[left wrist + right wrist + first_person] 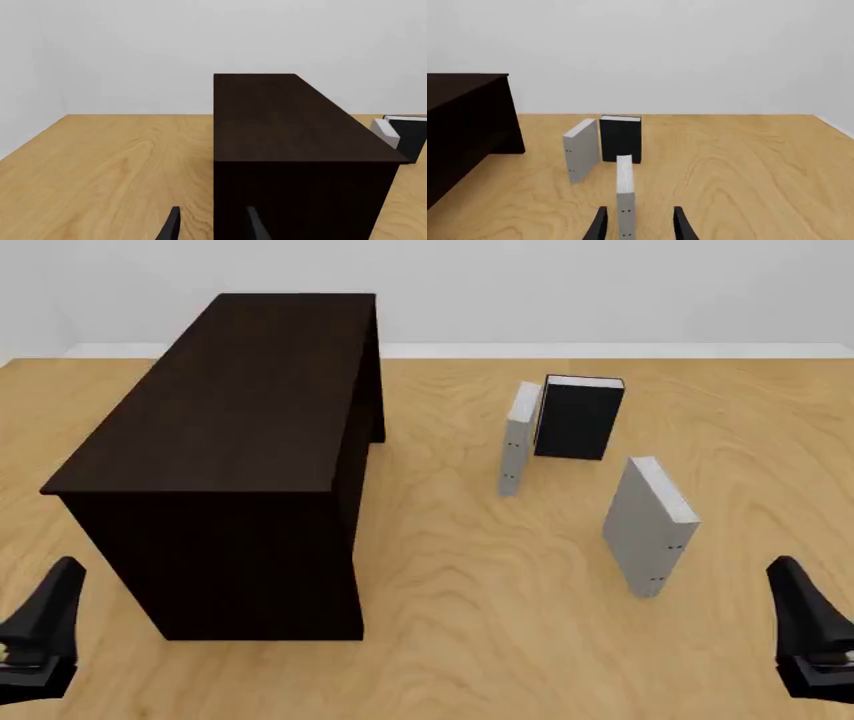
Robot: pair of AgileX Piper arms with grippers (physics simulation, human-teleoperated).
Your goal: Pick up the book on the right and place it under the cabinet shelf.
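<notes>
The book (650, 525), thick and light grey with white page edges, stands upright on the table right of centre. In the right wrist view the book (624, 197) is straight ahead of my right gripper (639, 227), which is open and short of it. The front view puts my right gripper (797, 590) near the table's front right corner, apart from the book. The cabinet shelf (227, 440), long and very dark brown, fills the left side. My left gripper (58, 590) sits open at the front left, just before the cabinet shelf (293, 150).
A slimmer grey book (517, 440) and a black book (578, 418) stand upright behind the thick one, between it and the back wall. Both also show in the right wrist view, the grey book (582, 149) beside the black book (621, 138). Wooden tabletop (481, 580) lies between cabinet and books.
</notes>
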